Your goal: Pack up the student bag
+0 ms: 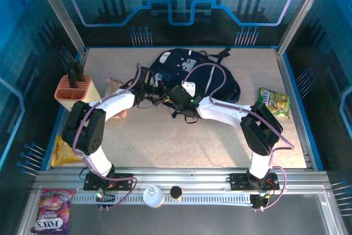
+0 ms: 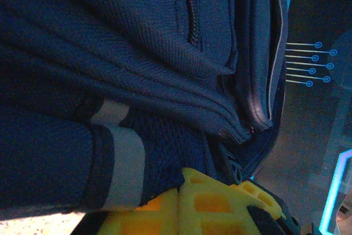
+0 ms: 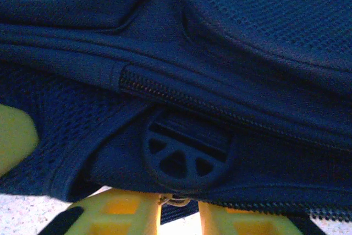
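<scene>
- On the left side of the bag's near edge, the left pincer (image 2: 181, 202) is fully closed. Navy fabric with a grey stripe (image 2: 124, 163) comes down onto its yellow fingers. Folds run toward the grip, so I judge that it has a pinch of the cloth.
- At the far middle of the counter (image 1: 181, 141), the student bag (image 1: 176, 61) lies flat. Its length runs roughly across the counter, slanting a little toward the near right. Both arms reach its near edge side by side, so neither is clearly the nearer one.
- Just right of that, the right pincer (image 3: 179, 207) slants down at the same edge, its jaws a narrow slit apart.
- A round pull (image 3: 187, 155) hangs directly beyond the slit, almost touching the fingertips. Whether the jaws already nip its lower rim or the small loop below it, I cannot tell.
- The zip (image 3: 220, 111) runs crosswise above the pull, left to right and sloping down to the right.
- In my judgement, the coming move is a pull along the zip, not away from the bag. The right pincer would do the pulling once the left lets go of the cloth.
</scene>
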### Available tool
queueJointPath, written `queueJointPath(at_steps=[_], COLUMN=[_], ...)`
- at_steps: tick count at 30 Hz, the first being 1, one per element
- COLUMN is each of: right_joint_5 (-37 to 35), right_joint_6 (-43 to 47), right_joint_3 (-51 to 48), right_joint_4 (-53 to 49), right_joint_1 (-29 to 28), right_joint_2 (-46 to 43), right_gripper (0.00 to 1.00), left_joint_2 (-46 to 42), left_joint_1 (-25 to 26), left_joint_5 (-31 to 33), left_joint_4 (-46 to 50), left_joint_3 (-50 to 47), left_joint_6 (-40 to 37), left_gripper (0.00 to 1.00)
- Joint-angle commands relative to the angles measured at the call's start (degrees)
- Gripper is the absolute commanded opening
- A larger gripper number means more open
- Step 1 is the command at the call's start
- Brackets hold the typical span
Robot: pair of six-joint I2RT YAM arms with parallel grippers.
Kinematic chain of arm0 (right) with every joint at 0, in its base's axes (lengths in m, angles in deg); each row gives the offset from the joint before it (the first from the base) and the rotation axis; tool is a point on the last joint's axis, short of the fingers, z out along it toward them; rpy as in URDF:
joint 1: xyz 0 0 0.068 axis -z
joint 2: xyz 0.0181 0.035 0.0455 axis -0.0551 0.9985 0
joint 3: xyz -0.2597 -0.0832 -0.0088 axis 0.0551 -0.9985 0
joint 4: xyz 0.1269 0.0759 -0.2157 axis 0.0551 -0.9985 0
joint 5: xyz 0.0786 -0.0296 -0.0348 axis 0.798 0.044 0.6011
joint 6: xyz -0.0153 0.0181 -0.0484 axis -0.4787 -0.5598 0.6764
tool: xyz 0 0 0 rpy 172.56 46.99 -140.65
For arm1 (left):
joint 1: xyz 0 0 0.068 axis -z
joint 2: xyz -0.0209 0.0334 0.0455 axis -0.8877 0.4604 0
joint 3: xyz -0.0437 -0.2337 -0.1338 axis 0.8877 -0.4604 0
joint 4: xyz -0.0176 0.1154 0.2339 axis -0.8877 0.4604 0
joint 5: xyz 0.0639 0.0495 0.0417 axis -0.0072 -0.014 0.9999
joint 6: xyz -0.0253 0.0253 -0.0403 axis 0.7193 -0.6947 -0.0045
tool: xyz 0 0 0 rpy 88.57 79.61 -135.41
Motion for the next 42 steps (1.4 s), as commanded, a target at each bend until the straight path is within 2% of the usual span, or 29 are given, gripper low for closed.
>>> queueJointPath(at_steps=[1, 13, 22, 26, 33, 38, 42], right_joint_5=[-4.7, -6.4, -7.4, -3.1, 5.9, 5.9, 5.6], right_joint_6=[-1.1, 3.5, 5.4, 10.4, 23.5, 26.0, 26.4], right_joint_3=[2.0, -1.7, -16.8, -21.1, -15.9, -14.0, -13.8], right_joint_4=[-2.0, -1.7, 1.4, 5.9, 8.0, 7.0, 7.3], right_joint_1=[1.1, 1.4, 3.8, 6.8, 9.1, 9.6, 9.8], right_joint_2=[0.8, -2.5, -14.3, -17.8, -14.1, -11.9, -11.1], right_gripper=[0.20, 0.11, 0.13, 0.12, 0.15, 0.19, 0.17], left_joint_2=[-2.3, -2.6, -2.2, -1.6, -1.2, -1.2, -1.2], left_joint_1=[0.7, -0.1, -2.0, -2.2, -2.2, -2.2, -2.2], left_joint_5=[-4.5, -2.6, -0.2, -0.1, 0.3, 0.2, 0.0], left_joint_4=[0.5, 1.1, 0.9, 1.2, 1.9, 2.3, 2.2], left_joint_3=[2.5, 3.0, 2.4, 2.6, 3.7, 4.2, 4.5], left_joint_6=[-1.2, -1.1, -0.6, -0.7, -1.0, -1.1, -0.8], left_gripper=[0.00, 0.00, 0.00, 0.00, 0.00, 0.00, 0.00])
